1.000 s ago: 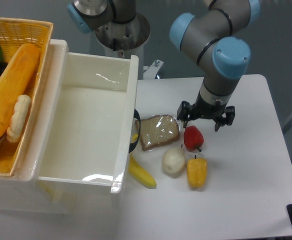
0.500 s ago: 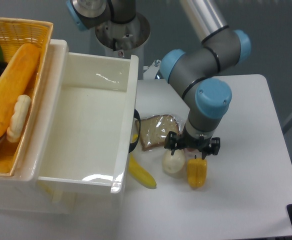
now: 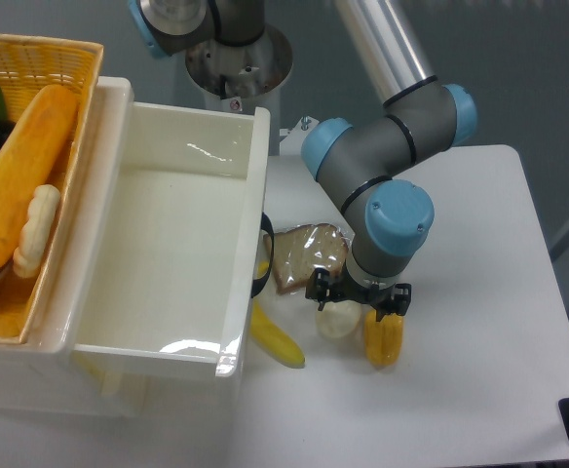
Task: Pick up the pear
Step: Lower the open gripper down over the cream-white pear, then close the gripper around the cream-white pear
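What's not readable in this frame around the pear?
- Hand: fingertips visible below the wrist, open; contact with the pear cannot be told.
- Pear: top covered by the hand, stem not visible.
- Red pepper: not visible, likely behind the arm.
- Banana: upper end hidden behind the white bin.
- Basket: cut off by the left edge.

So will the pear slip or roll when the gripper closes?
Probably some risk: the pear looks smooth and round, so it may squirt sideways. The yellow pepper beside it could block rolling that way. It looks rigid.
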Robot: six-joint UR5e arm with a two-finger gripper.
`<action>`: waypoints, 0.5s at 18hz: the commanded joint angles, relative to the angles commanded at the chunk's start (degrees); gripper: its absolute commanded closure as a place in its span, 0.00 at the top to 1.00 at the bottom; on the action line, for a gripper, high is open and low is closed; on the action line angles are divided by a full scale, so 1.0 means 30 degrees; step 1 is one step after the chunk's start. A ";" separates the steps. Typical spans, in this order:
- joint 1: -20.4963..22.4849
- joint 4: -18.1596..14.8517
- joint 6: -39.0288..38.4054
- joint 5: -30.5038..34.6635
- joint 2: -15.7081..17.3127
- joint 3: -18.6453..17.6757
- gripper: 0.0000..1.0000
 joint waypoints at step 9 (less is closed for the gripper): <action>-0.0118 -0.0029 0.0029 0.0000 -0.0177 -0.0029 1.00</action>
